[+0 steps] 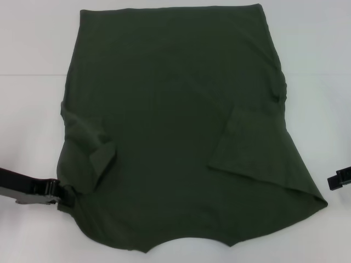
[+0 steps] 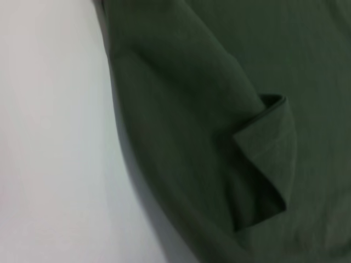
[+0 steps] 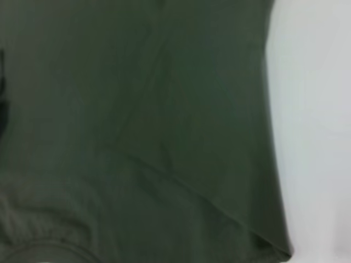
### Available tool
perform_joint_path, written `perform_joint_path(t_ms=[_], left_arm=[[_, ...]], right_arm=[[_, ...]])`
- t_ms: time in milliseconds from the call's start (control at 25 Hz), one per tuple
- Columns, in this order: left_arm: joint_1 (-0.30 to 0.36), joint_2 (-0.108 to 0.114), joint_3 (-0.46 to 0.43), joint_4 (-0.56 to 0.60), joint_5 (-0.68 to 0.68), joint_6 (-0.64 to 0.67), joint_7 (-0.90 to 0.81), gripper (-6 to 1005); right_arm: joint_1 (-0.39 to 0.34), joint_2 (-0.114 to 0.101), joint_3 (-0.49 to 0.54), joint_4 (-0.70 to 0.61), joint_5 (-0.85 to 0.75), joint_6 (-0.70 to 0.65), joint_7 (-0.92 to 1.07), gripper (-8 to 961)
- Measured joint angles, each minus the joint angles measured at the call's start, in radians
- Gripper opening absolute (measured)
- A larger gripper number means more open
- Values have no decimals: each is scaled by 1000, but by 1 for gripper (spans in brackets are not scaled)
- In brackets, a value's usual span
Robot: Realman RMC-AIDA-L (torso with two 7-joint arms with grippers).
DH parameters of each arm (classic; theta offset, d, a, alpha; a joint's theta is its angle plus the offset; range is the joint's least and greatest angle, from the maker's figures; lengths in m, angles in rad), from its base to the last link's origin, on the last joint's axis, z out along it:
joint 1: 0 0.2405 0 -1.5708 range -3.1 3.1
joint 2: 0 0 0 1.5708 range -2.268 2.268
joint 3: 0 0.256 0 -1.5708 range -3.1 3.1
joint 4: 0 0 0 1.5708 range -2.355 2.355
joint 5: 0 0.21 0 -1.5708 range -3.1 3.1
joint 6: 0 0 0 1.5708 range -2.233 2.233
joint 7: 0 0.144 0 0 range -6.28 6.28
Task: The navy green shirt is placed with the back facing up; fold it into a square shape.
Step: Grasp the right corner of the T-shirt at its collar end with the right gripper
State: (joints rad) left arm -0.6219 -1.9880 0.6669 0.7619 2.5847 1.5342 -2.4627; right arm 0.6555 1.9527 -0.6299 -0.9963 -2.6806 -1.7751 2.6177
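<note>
The navy green shirt (image 1: 175, 109) lies flat on the white table (image 1: 33, 82), plain side up, hem at the far side and neckline nearest me. Its left sleeve (image 1: 101, 156) and right sleeve (image 1: 252, 142) are both folded inward onto the body. My left gripper (image 1: 64, 195) sits low at the shirt's near left edge, touching the cloth. My right gripper (image 1: 335, 179) pokes in at the right edge of the head view, a little apart from the shirt's near right corner. The left wrist view shows the shirt (image 2: 219, 82) and folded sleeve (image 2: 269, 148); the right wrist view shows the shirt (image 3: 137, 137).
Bare white table surrounds the shirt, seen as table (image 2: 49, 137) in the left wrist view and table (image 3: 318, 109) in the right wrist view. The shirt's near edge runs close to the bottom of the head view.
</note>
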Motion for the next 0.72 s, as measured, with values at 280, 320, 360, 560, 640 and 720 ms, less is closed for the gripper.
perform_joint_path(t_ms=[280,320,360,560,640,720], left_arm=[[-1,0,-1,-1,0,1,0,33],[-1,0,-3,-1,0,1,1,33],[-1,0,-3,-1,0,1,1,33],[-1,0,-5,-1,0,1,1,33],[-2,0,-5,-1,0,1,1,33],[-3,0,-5,-1,0,1,1,33]], right_arm=[[6,9,-34,60,-21,78,-16,885],[6,9,-34,60,-21,78,-16,885],[6,10,-40,65,-21,90,-18,885],[17,14,-66,115,-18,142,-32,885],[23,16,-69,131,-17,156,-38,885],[28,18,-71,146,-17,169,-44,885]])
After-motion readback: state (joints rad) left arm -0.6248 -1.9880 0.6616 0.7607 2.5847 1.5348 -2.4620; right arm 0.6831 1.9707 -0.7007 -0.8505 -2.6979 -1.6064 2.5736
